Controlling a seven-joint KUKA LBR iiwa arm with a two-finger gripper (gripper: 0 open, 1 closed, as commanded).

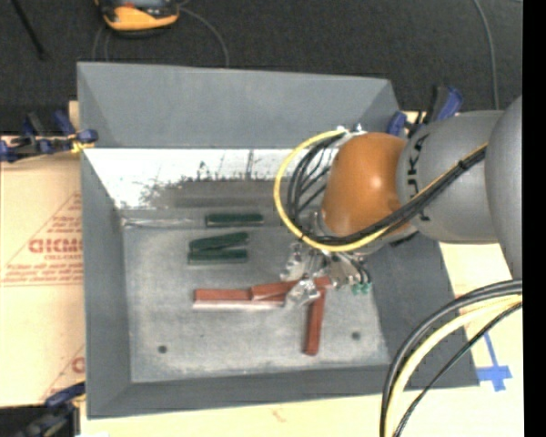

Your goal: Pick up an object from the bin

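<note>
1. Nearest first: a red-brown stick (pixel 314 333) lies on the floor of the bin (pixel 164 330), pointing at the near wall. Its far end is under the gripper (pixel 305 283).
2. The gripper sits low, where that stick meets a longer red-brown bar (pixel 226 296) running off to the left. Can't tell if it's open or closed.
3. My read: it's at the grasp point and the lift hasn't begun. Next move needs a clean clamp on one piece, then a straight pull up. The two pieces look to be touching, so the other may drag along.
4. Farther back, three dark green pieces (pixel 220 247) (pixel 234 218) lie apart from the gripper, not in the way.
</note>
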